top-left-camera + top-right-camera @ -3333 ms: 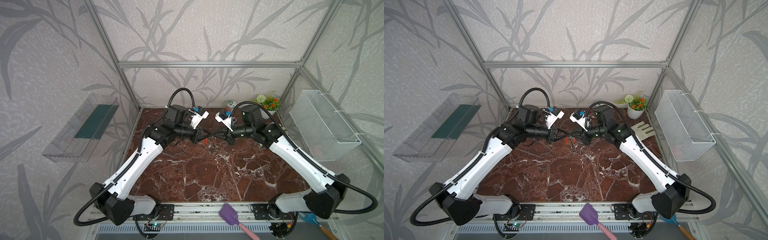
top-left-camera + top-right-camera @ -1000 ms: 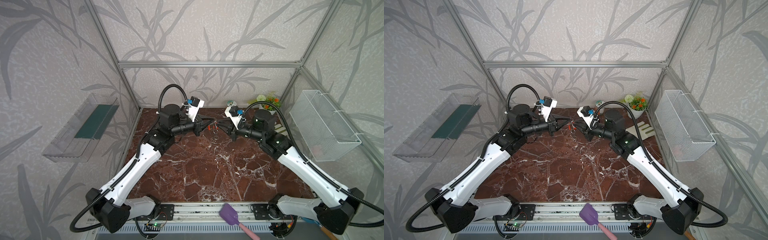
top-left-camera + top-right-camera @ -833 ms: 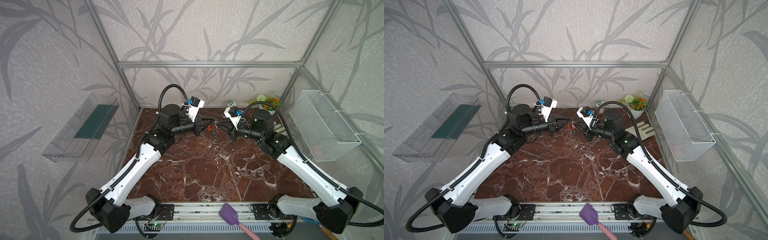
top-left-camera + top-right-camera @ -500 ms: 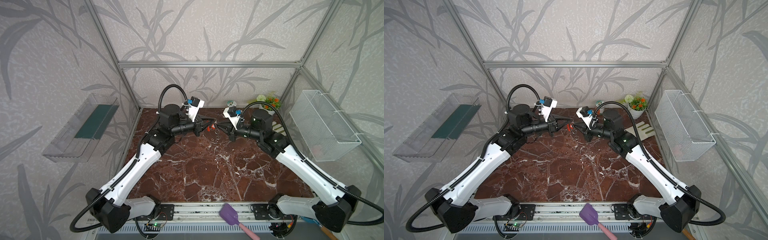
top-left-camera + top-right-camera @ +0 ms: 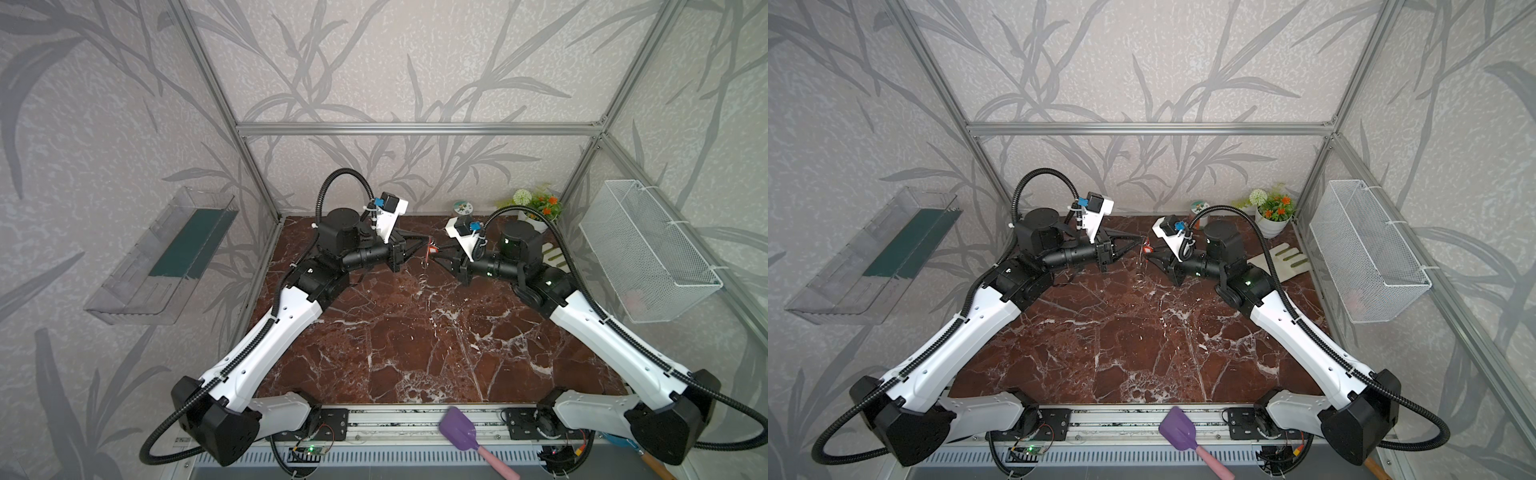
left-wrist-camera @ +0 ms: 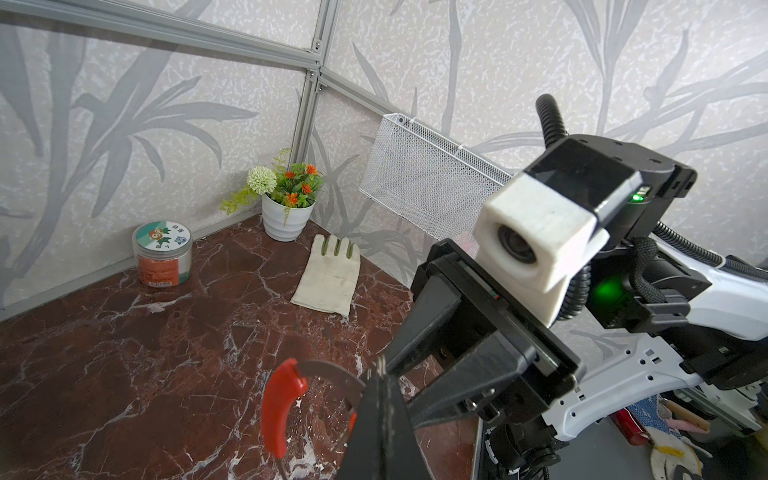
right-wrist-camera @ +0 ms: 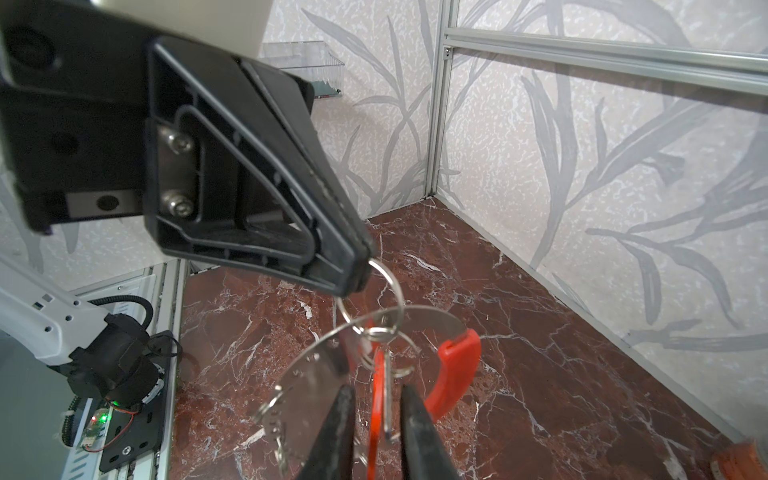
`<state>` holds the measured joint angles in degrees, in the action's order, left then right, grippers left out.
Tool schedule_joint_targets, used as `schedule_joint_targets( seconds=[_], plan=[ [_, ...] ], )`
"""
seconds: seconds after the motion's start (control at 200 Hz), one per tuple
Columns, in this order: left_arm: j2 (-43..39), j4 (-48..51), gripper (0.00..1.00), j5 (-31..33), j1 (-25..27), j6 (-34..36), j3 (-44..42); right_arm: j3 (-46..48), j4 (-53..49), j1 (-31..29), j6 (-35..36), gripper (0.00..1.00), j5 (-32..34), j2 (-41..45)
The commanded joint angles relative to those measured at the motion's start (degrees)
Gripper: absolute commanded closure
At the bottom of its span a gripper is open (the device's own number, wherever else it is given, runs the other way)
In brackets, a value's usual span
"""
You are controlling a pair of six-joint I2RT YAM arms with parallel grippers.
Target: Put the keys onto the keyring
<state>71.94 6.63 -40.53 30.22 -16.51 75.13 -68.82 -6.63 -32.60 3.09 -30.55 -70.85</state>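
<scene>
- You are working over a red-brown marble-patterned table, and both white-and-black arms reach in to meet near its back middle
- On the right wall hangs a white wire mesh basket; on the left wall there is a clear plastic shelf with a dark green panel
- In the back right corner of the table you have a cream work glove lying flat, a white pot of artificial flowers and a round clear jar with a printed lid, all well apart from the arms
- A purple spatula with a pink handle lies on the front rail, between the two arm bases
- Your left end effector has its fingers pressed together, pinching a small silver split ring at the very tip
- The thin silvery band hoop with holes and one red section hangs from that split ring, clear of the table; in the left wrist view its red section shows just beside the closed fingers
- Your right end effector faces the left one, its fingers slightly spread, with a gap showing on either side of what sits between them
- The small red-orange rectangular plastic key tag hangs edge-on between those right fingers, dangling by small rings at the hoop; in a top view it shows as an orange speck between the two tips
</scene>
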Motion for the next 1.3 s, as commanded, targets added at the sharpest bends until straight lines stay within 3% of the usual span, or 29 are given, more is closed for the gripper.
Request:
schedule_joint_targets(
  seconds=[0.0,0.28,0.425,0.795,1.1,1.294],
  plan=[
    [-1.64,-2.24,1.0,-0.07,-0.13,0.43,0.97,1.29,6.0,2.33,-5.84,0.75,-2.02,2.57],
    [-1.53,-2.79,1.0,-0.13,-0.11,0.29,0.79,2.59,19.75,5.1,-19.5,0.73,-9.69,0.81],
    [-1.49,-2.72,1.0,-0.03,-0.16,0.34,0.78,1.33,22.61,5.12,-22.81,0.72,-12.07,-1.5],
    [-1.42,-2.77,1.0,0.56,-0.1,0.43,0.91,1.23,21.63,5.18,-22.73,0.69,-12.34,-1.86],
    [-1.13,-2.19,1.0,0.97,-0.11,0.41,1.16,-0.24,12.26,4.68,-14.49,0.67,-7.26,1.75],
    [-1.26,-2.63,1.0,0.42,-0.11,-0.01,1.16,-0.12,10.7,4.71,-14.52,0.7,-10.11,0.83]
  ],
)
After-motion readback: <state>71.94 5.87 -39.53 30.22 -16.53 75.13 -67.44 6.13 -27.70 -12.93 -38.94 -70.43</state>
